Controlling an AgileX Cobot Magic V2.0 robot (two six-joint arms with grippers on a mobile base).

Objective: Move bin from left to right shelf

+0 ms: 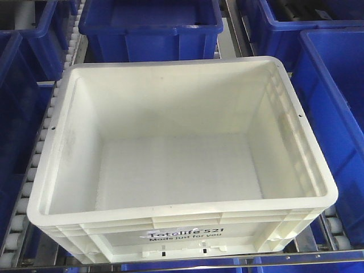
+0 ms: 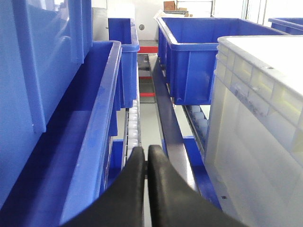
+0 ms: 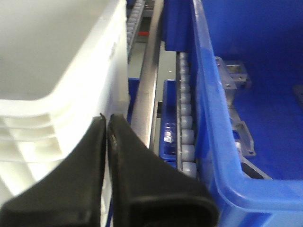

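Observation:
An empty white bin [image 1: 170, 211] with black lettering on its front wall sits on the roller shelf in the middle of the front view. Neither gripper shows in that view. In the left wrist view my left gripper [image 2: 146, 153] is shut on nothing. It hangs in the gap between a blue bin [image 2: 94, 142] on its left and the white bin's side wall [image 2: 255, 142] on its right, touching neither. In the right wrist view my right gripper [image 3: 107, 120] is shut and empty, close beside the white bin's ribbed corner [image 3: 57, 85].
Blue bins flank the white bin on the left [image 1: 14, 114], on the right [image 1: 341, 114] and behind [image 1: 151, 28]. Roller tracks [image 1: 42, 136] and metal rails [image 2: 165, 123] [image 3: 147, 90] run along the gaps. A blue bin's rim [image 3: 208, 118] stands right of my right gripper.

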